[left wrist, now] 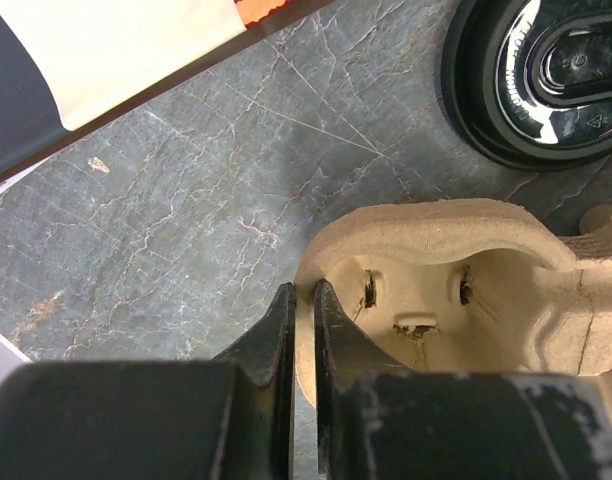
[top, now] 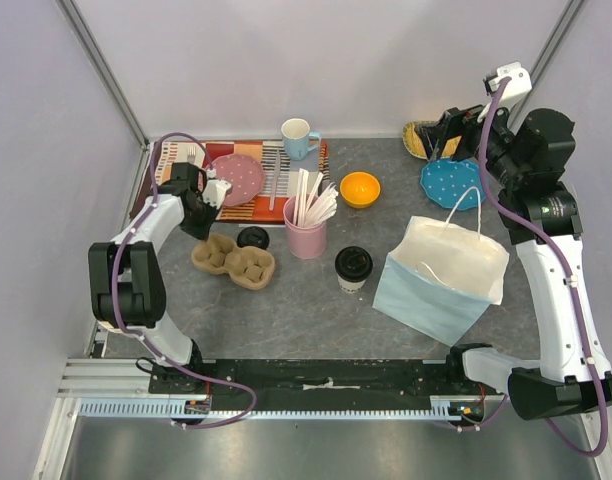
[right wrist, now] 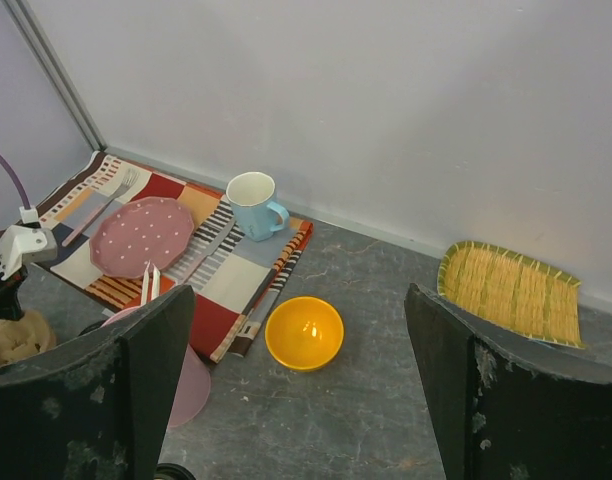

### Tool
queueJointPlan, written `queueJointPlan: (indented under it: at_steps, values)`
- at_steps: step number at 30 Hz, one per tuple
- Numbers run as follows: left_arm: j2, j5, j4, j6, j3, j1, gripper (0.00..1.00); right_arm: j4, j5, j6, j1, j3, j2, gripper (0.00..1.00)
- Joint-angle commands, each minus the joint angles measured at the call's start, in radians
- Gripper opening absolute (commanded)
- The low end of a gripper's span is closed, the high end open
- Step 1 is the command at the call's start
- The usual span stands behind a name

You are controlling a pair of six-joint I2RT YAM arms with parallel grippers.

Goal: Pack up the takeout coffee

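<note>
The rim of the pulp carrier [left wrist: 456, 262] is pinched by the near-closed left pincer [left wrist: 304, 300]; the right pincer [right wrist: 296, 305] is spread wide, empty. The carrier should be kept level lest its thin rim be torn.

The light is bright, even and soft, falling from above, and the top view is sharp throughout. The paper bag [top: 441, 280] throws only a faint shadow on the table [top: 316, 310]. In the left wrist view, glare streaks the glossy black lid [left wrist: 566, 70]. The cardboard cup tray [left wrist: 466, 290] is crisp, while the dark left fingers [left wrist: 271, 345] blur. The right fingers [right wrist: 86, 390] blur too, and the orange bowl [right wrist: 304, 333] gleams.
</note>
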Motion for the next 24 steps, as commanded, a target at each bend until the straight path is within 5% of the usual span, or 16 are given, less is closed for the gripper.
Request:
queueJointPlan:
  at_steps: [1, 24]
  values:
    - [-0.066, 0.016, 0.010, 0.021, 0.005, 0.000, 0.08, 0.014, 0.005, -0.019, 0.009, 0.000, -0.022, 0.94]
    - [-0.157, 0.012, -0.063, 0.201, -0.073, 0.000, 0.29, 0.006, -0.012, -0.005, 0.012, 0.003, -0.027, 0.96]
